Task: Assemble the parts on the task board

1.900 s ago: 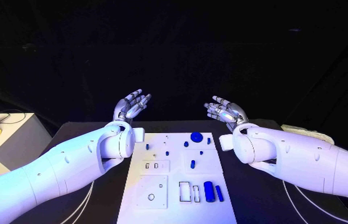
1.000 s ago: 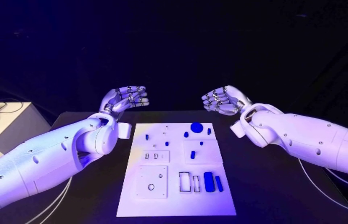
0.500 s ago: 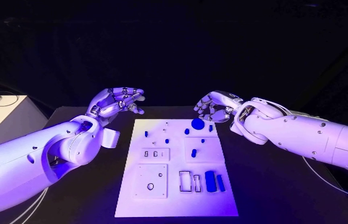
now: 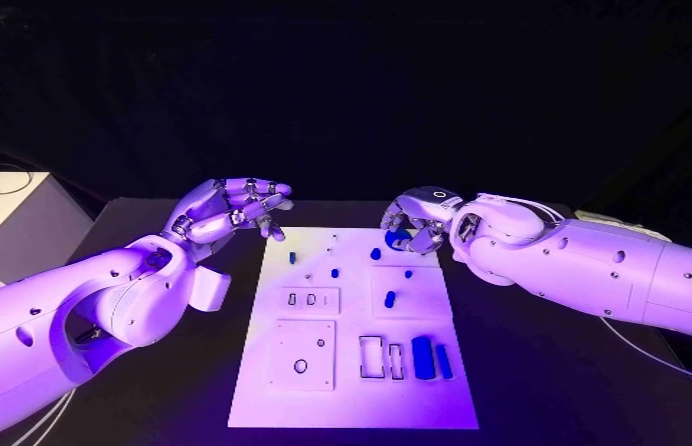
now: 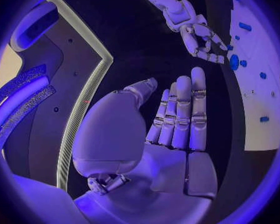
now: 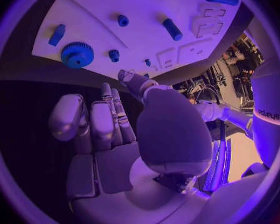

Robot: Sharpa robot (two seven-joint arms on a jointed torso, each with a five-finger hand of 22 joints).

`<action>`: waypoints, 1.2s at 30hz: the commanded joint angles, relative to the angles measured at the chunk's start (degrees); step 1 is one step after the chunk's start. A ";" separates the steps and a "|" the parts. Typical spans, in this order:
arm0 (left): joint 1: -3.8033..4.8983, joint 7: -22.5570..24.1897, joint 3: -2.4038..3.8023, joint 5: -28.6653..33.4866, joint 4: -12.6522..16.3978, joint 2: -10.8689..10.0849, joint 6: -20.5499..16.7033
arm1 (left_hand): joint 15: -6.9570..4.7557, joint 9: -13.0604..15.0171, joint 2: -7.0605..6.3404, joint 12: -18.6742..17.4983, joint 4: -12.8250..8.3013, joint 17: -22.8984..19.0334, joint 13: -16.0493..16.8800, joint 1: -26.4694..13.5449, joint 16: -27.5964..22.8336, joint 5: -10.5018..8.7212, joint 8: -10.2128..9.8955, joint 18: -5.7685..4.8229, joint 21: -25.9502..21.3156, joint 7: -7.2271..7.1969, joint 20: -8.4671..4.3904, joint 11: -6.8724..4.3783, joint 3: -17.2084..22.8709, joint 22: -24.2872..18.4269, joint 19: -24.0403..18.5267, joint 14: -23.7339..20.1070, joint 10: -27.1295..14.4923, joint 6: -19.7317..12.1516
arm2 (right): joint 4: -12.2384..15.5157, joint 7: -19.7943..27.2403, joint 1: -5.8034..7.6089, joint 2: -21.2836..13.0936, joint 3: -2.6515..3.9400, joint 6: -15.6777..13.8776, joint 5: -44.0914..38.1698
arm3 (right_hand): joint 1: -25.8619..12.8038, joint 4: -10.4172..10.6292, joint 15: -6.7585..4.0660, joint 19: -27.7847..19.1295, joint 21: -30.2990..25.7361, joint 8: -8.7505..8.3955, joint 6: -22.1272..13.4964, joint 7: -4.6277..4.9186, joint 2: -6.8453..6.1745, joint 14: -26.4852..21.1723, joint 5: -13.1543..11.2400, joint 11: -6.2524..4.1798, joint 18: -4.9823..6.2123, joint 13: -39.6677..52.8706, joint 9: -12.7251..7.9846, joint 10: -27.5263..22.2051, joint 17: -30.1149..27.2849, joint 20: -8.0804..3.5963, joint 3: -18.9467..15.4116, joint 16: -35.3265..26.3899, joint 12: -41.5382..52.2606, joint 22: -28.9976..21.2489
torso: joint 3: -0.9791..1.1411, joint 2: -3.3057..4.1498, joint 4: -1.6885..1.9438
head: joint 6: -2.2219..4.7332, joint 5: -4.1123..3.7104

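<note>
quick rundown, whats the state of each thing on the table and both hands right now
task board: flat on the black table, untouched.
blue gear: on the board's far end, not held; right robot hand close above it.
blue cylinder: lying at the board's near right.
small blue pegs: standing in the board.
left robot hand: fingers curled, holding nothing, off the board's far left corner.
right robot hand: holding nothing.

Violet-blue light washed the whole scene, and the room behind stayed black. The task board point(image 4: 353, 366) was the brightest area, glowing pale lilac against the dim surface point(image 4: 562, 386). Soft sheen lay on the white arms. Both wrist views bent straight edges strongly, with dark vignetting around each circle.
</note>
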 commanded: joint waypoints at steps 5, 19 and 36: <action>-0.04 -0.12 0.29 0.48 0.84 -0.53 1.62 | 0.00 0.13 -0.28 -0.43 0.16 0.21 0.10 -0.32 0.61 -0.35 0.11 0.53 0.70 -0.30 0.06 0.07 -0.26 0.30 -0.71 -0.35 0.16 -0.14 | 0.71 -6.49 -0.03 1.11 0.02 4.60 -4.92 | -0.38 0.64 0.25 0.69 0.83 -0.66 -1.08 -0.34 -0.42 1.33 -0.20 -0.30 -0.72 0.10 0.12 -0.71 1.87 -0.21 -1.66 1.84 -0.14 1.00 | -0.11 1.08 0.34 | -0.03 -0.24; -3.07 -0.26 3.15 0.74 1.89 -0.59 1.79 | 0.07 0.19 -0.17 -0.56 0.22 0.34 0.11 -0.25 0.89 -0.28 0.04 0.54 1.15 -0.21 0.12 0.16 -0.18 0.61 -1.02 -0.58 -0.09 -0.37 | -0.25 -7.93 -0.31 2.99 -0.05 5.99 -6.11 | -0.13 0.89 0.13 0.96 1.40 -0.62 -1.08 -0.60 -0.06 1.32 -0.16 -0.48 -0.83 0.18 0.25 -0.72 2.36 -0.29 -2.16 2.44 -0.01 1.80 | -0.35 2.31 0.90 | -0.18 -0.87; -4.01 -0.51 4.37 0.57 2.38 -0.60 1.99 | 0.10 0.20 -0.17 -0.62 0.22 0.38 0.11 -0.22 0.95 -0.26 0.01 0.53 1.29 -0.17 0.14 0.19 -0.16 0.71 -1.14 -0.67 -0.21 -0.46 | -1.41 -8.10 -0.47 3.76 -0.08 6.37 -6.85 | 0.12 1.60 0.12 1.22 2.02 0.01 -0.02 -0.70 1.06 1.25 0.22 -0.48 -0.97 0.34 0.73 -0.09 2.68 -0.35 -1.94 3.15 0.24 2.69 | -0.60 3.30 1.37 | -0.19 -1.35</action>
